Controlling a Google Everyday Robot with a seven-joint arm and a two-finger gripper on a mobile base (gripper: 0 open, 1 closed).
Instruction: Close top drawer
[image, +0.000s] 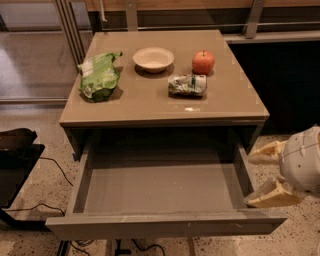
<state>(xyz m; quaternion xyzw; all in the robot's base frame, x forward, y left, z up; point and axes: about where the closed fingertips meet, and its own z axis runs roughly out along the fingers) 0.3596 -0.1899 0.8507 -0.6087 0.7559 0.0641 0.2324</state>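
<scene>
The top drawer (165, 226) is pulled far out of the cabinet, and its grey-taupe box is empty inside. Its plain flat front panel runs along the bottom of the view. My gripper (251, 177) is at the right, just outside the drawer's right side wall near its front corner. Its two cream fingers (270, 149) point left toward the drawer and are spread apart, holding nothing.
On the glossy tabletop (150, 102) lie a green chip bag (100, 76), a cream bowl (153, 58), a red apple (203, 62) and a crumpled can (186, 84). A black object (15, 150) with cables stands on the speckled floor at the left. A railing runs behind the cabinet.
</scene>
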